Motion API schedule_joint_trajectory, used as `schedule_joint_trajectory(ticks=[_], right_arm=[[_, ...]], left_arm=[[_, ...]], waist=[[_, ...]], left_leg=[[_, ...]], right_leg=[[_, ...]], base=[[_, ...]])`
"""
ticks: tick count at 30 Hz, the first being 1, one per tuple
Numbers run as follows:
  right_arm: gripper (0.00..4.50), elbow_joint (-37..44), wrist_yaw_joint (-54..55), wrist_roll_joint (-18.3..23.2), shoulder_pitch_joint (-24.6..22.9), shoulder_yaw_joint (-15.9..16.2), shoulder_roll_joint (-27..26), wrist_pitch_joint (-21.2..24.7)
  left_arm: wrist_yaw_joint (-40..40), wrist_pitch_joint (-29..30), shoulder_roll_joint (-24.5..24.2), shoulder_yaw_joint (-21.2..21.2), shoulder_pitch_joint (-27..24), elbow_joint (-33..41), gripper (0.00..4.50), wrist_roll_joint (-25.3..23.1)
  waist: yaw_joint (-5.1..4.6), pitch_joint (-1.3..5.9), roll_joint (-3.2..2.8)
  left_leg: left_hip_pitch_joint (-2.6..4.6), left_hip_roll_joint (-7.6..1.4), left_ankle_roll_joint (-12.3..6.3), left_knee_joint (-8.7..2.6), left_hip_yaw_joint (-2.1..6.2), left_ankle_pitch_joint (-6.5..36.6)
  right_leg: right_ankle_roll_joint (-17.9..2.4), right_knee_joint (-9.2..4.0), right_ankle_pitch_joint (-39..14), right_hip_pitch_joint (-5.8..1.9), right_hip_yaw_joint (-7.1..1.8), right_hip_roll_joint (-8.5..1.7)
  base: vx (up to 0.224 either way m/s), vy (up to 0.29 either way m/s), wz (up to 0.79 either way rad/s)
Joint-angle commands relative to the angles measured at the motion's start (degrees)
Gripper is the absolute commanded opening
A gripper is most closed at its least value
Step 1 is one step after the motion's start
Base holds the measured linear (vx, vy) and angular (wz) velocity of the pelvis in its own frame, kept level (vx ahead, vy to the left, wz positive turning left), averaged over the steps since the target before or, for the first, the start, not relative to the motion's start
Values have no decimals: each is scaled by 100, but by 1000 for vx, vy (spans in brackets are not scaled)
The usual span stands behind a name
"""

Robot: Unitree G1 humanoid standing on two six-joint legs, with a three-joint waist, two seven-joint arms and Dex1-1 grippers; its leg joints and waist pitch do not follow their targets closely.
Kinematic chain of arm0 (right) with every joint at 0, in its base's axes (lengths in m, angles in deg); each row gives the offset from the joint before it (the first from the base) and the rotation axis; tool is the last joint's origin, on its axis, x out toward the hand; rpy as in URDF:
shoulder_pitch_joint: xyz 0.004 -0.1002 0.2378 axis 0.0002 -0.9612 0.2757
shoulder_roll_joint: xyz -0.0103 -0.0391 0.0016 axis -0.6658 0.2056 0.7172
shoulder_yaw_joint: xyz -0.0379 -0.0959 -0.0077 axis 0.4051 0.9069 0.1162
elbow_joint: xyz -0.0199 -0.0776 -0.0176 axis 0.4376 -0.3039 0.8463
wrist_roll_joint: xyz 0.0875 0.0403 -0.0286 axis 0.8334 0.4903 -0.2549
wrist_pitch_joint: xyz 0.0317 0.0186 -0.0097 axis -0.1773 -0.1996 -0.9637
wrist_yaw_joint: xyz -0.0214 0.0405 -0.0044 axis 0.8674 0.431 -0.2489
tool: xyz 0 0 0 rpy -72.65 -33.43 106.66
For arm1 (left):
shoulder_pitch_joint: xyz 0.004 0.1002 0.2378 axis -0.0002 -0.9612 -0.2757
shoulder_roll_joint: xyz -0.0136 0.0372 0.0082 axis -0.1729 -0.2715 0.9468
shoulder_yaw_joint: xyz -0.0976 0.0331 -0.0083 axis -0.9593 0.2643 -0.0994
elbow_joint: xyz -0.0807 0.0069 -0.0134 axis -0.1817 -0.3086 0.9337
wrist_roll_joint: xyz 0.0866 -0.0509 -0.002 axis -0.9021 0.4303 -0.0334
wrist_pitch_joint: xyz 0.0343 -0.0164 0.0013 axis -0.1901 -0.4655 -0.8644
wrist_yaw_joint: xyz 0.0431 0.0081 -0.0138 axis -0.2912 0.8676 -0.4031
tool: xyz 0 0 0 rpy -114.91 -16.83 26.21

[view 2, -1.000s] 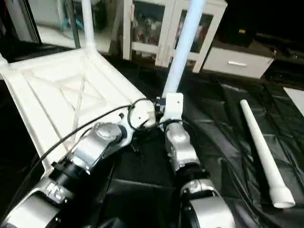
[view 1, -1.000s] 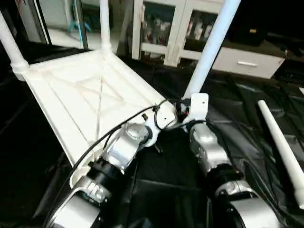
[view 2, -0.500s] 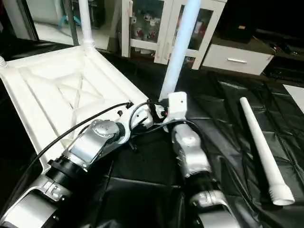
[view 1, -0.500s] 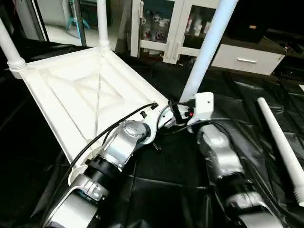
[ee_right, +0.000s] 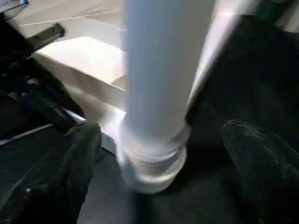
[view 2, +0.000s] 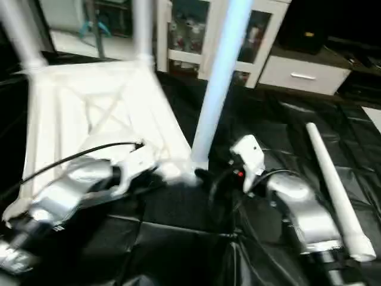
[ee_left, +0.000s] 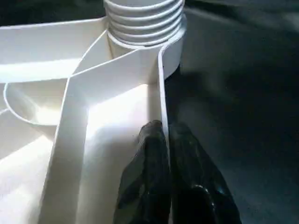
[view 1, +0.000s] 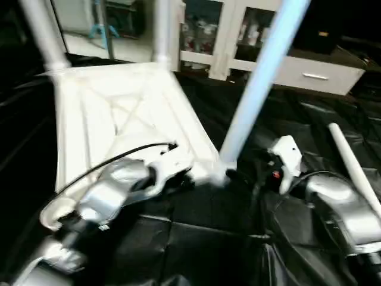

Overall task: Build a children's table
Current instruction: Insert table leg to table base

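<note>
I kept my left gripper [ee_left: 161, 140] pinched on the upturned table top's rim [ee_left: 162, 100] to turn it, while my right gripper [ee_right: 159, 163] hung spread, clear of the seated leg [view 1: 256, 89].

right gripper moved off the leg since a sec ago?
Yes. The right gripper has let go and backed away from the upright leg, toward the loose leg lying on the floor.
</note>
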State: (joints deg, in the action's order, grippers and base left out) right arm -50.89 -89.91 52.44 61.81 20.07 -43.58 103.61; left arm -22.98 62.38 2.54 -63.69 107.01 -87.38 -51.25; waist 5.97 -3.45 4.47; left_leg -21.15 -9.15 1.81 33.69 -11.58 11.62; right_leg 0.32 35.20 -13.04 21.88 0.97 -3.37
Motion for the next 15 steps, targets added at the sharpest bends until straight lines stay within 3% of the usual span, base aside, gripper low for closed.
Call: schedule_joint_trajectory(ticks=[1, 3, 5, 6, 9, 10, 15], right_arm=[[446, 144, -500, 203, -55, -35, 275, 169], [446, 125, -869, 269, -44, 38, 476, 254], [446, 105, -990, 251, -29, 87, 541, 238], [446, 67, -1275, 165, 37, 267, 677, 162], [446, 30, -1367, 119, 90, 350, 701, 114], [446, 20, -1473, 127, 125, 417, 707, 117], [446, -136, -1860, 139, 322, 617, 556, 40]], left_arm=[[-716, 5, -50, 401, -135, 363, 0, 315], [-928, 64, -227, 468, -186, 487, 0, 343], [-993, 33, -278, 485, -201, 510, 0, 344], [-1060, -18, -340, 474, -215, 520, 0, 322], [-1084, -59, -360, 452, -213, 509, 0, 296], [-1065, -79, -355, 437, -203, 486, 0, 272], [-1077, -48, -370, 439, -190, 519, 0, 300]], waist=[[4, 331, -56], [29, 318, -64], [39, 320, -51], [36, 321, -32], [44, 313, -29], [42, 314, 0], [46, 330, -14]], left_leg=[[176, -494, -342, -381, 197, 395], [207, -481, -362, -369, 164, 400], [178, -481, -316, -377, 178, 448], [178, -476, -304, -372, 173, 476], [181, -476, -234, -376, 174, 614], [181, -474, -235, -372, 174, 622], [170, -473, -238, -363, 185, 569]], right_leg=[[-1485, -284, 367, -182, -234, -510], [-1578, -276, 506, -139, -221, -478], [-1582, -279, 362, -174, -220, -511], [-1578, -284, 320, -176, -220, -510], [-1526, -311, 27, -173, -232, -534], [-1514, -314, -11, -173, -230, -529], [-1495, -297, -85, -166, -223, -530]], base=[[0, 0, 0], [0, 0, 0], [0, 0, 0], [0, 0, 0], [0, 0, 0], [0, 0, 0], [0, 0, 0]])
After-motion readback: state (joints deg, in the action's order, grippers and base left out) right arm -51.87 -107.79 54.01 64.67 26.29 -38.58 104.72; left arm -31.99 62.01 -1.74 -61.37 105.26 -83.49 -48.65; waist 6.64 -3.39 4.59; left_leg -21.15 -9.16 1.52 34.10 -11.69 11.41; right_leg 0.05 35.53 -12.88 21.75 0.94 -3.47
